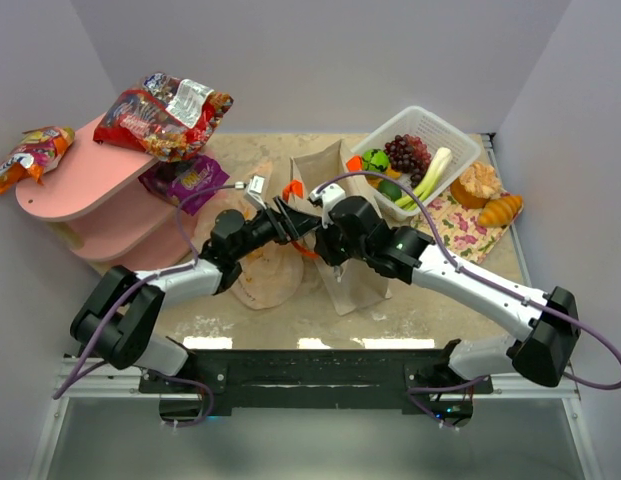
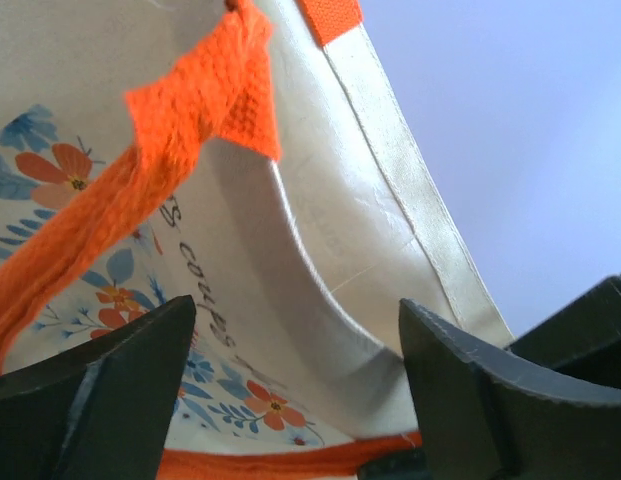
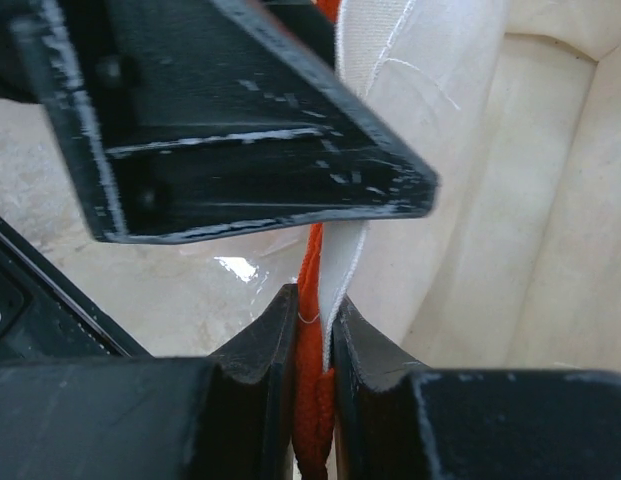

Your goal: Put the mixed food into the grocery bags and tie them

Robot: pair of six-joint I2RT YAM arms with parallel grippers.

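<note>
Two bags sit between the two arms: a canvas tote and a peach plastic bag. The right gripper is clamped on the tote's rim and orange handle. The left gripper has its jaws apart at the tote's printed side. Farther back, one white basket holds grapes, a leek and a green vegetable. Two breads lie on a floral mat, and red, purple and orange snack packets lie on a pink shelf.

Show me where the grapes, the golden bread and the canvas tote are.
grapes (image 1: pixel 408 152), top view, middle of the bunch.
golden bread (image 1: pixel 500 210), top view, its middle.
canvas tote (image 1: pixel 318 170), top view, far beige panel.
</note>
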